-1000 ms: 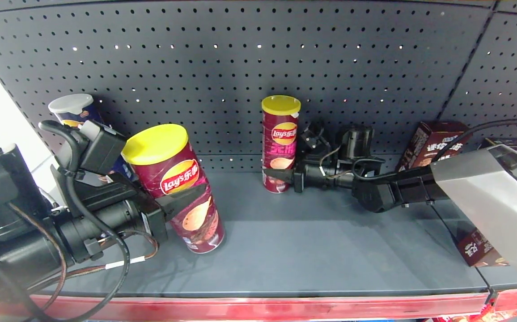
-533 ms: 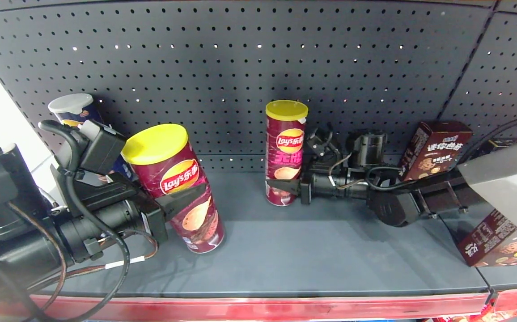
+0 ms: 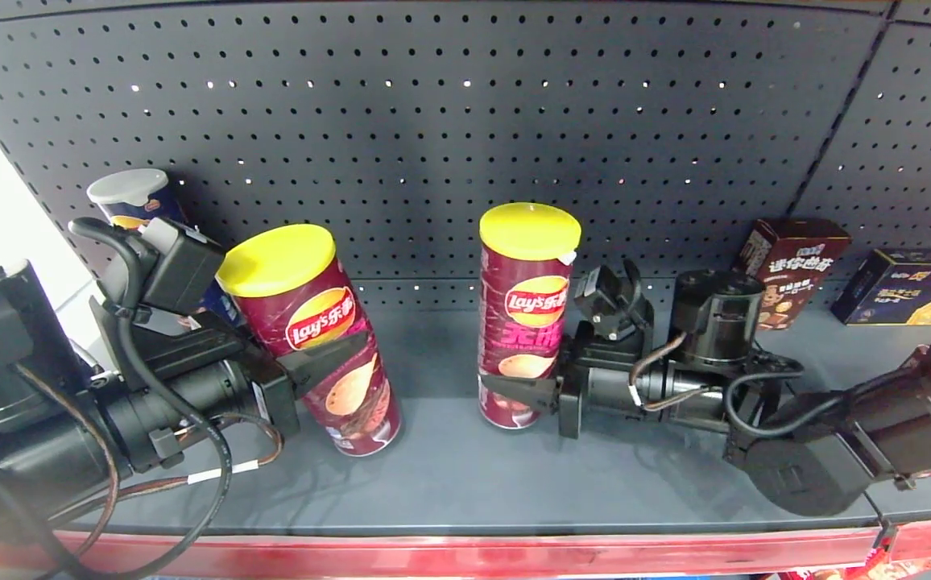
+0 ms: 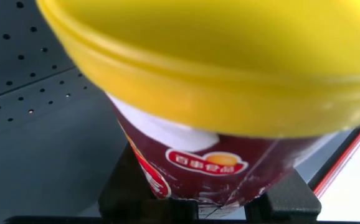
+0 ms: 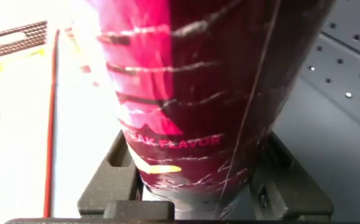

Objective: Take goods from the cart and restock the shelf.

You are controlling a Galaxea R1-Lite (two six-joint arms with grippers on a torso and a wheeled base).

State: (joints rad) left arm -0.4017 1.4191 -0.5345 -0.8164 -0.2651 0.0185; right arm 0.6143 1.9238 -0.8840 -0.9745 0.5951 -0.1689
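Note:
Two maroon chip cans with yellow lids are over the grey shelf (image 3: 465, 483). My left gripper (image 3: 337, 362) is shut on the left can (image 3: 304, 322), which leans to the left near the shelf's front. In the left wrist view its yellow lid (image 4: 217, 56) looms above the gripper (image 4: 208, 202). My right gripper (image 3: 518, 391) is shut on the lower part of the right can (image 3: 526, 314), which is upright at mid-shelf. The right wrist view shows that can (image 5: 198, 93) between the black fingers (image 5: 114, 174) of the gripper (image 5: 195, 186).
A blue can with a grey lid (image 3: 131, 197) stands at the back left behind my left arm. A brown box (image 3: 792, 258) and a blue box (image 3: 908, 286) sit at the back right. A pegboard wall (image 3: 465, 121) backs the shelf, and a red strip (image 3: 465, 556) edges its front.
My right arm has drawn its can from the back of the shelf toward the front. The left arm and its can have stayed put.

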